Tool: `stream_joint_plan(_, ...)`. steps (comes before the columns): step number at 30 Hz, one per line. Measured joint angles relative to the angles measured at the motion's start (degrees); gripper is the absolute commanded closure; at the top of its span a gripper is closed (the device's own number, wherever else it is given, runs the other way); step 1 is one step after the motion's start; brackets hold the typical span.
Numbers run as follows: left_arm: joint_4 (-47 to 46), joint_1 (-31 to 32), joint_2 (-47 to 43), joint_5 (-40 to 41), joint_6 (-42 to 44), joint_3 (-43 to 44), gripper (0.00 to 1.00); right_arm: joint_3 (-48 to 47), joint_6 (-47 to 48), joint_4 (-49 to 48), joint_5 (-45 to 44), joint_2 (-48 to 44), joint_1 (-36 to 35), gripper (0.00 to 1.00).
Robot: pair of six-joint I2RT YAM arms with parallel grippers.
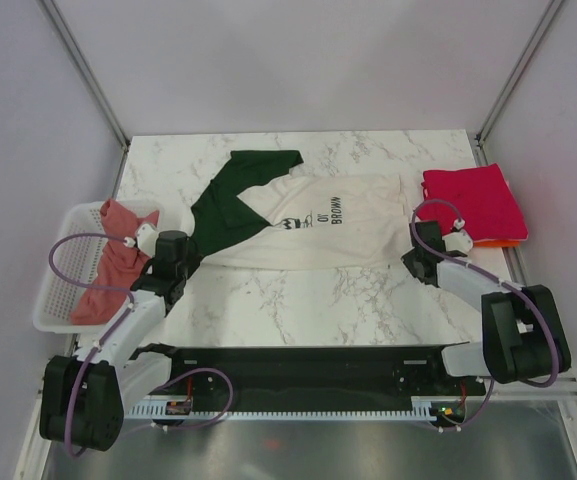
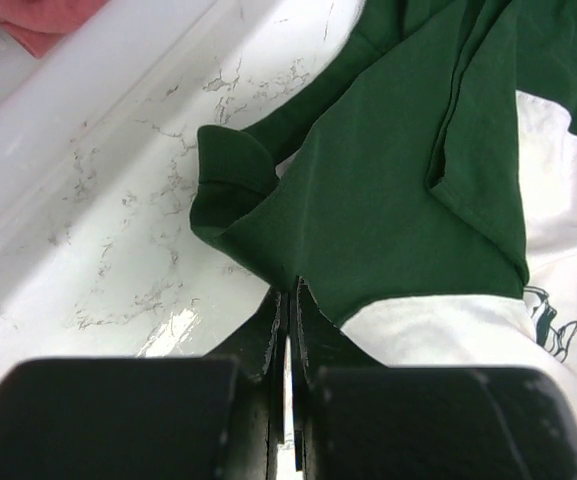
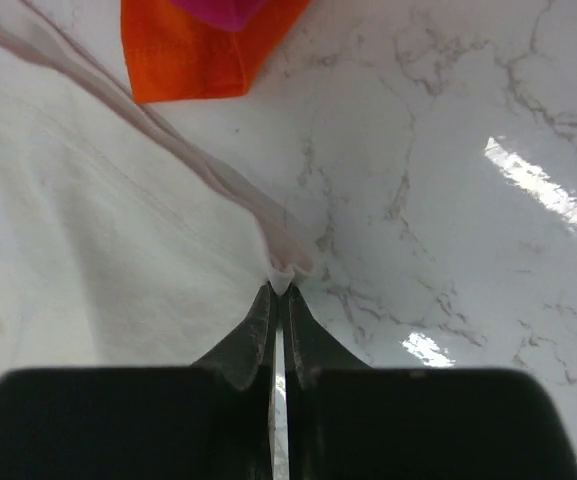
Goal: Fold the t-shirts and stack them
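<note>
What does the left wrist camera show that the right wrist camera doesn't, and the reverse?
Left wrist only: the left gripper shut on the cream t-shirt at its dark green sleeve, the white basket rim, and a bit of the salmon-pink t-shirt. Right wrist only: the right gripper pinching the cream edge, and the orange t-shirt with the magenta t-shirt on it. Both: the cream t-shirt and the marble table.

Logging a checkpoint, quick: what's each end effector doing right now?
Left end effector: closed, pinching the cream t-shirt at its green sleeve.
Right end effector: closed, pinching that shirt's pale edge.
</note>
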State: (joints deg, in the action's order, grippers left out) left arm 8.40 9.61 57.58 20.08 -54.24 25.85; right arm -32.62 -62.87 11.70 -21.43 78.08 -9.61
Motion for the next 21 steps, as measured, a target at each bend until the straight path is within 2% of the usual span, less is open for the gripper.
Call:
stream_joint_plan(6,0.0,0.0,-0.8,0.4,0.8,0.0,0.98,1.5,1.1,0.6,-0.3,-3.0,5.0,0.97)
stream_joint_plan(8,0.0,0.0,-0.8,0.1,0.8,0.0,0.98,2.4,1.7,1.4,-0.5,-4.9,5.5,0.94)
stream_joint_plan(10,0.0,0.0,-0.7,-0.5,0.8,0.0,0.98,2.8,2.0,1.8,-0.5,-6.1,5.6,0.80)
stream_joint_plan(12,-0.3,0.0,-0.6,-1.0,0.8,-0.2,0.98,2.9,2.6,2.1,-0.4,-6.2,5.6,0.61)
stream_joint_plan(13,-0.4,0.0,-0.4,-1.1,0.8,-0.4,0.98,3.0,3.0,2.4,-0.4,-6.2,5.7,0.60)
stream_joint_plan(16,-0.4,0.0,0.3,-1.2,0.8,-0.7,0.98,3.2,4.0,2.5,-0.2,-6.3,5.8,0.45)
stream_joint_plan(21,-0.7,0.0,0.5,-1.2,0.8,-1.4,0.98,4.3,4.6,2.3,0.8,-8.4,5.4,0.46)
